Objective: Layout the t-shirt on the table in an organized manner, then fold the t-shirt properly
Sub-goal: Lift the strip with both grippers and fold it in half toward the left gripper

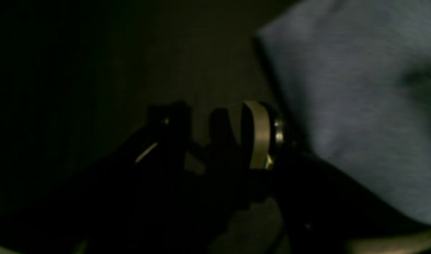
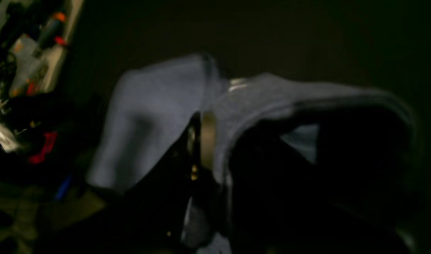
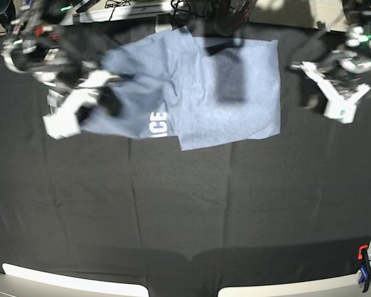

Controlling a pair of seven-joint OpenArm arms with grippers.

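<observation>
The blue-grey t-shirt [image 3: 229, 93] lies at the far middle of the table [image 3: 185, 216], white letters "CE" showing at a turned-over fold on its left side. My right gripper [image 3: 108, 102] is at the shirt's left end. In the right wrist view the right gripper [image 2: 208, 141] is shut on the t-shirt [image 2: 152, 116], whose cloth drapes over the fingers, blurred. My left gripper [image 3: 306, 93] hovers just off the shirt's right edge. In the left wrist view the left gripper [image 1: 215, 130] is open and holds nothing, with the t-shirt [image 1: 342, 106] beside it.
A red and blue clamp [image 3: 363, 269] sits at the table's near right corner. Cables and gear line the far edge [image 3: 123, 9]. Cluttered items [image 2: 28, 70] show beyond the table in the right wrist view. Black cloth stretches across the near half.
</observation>
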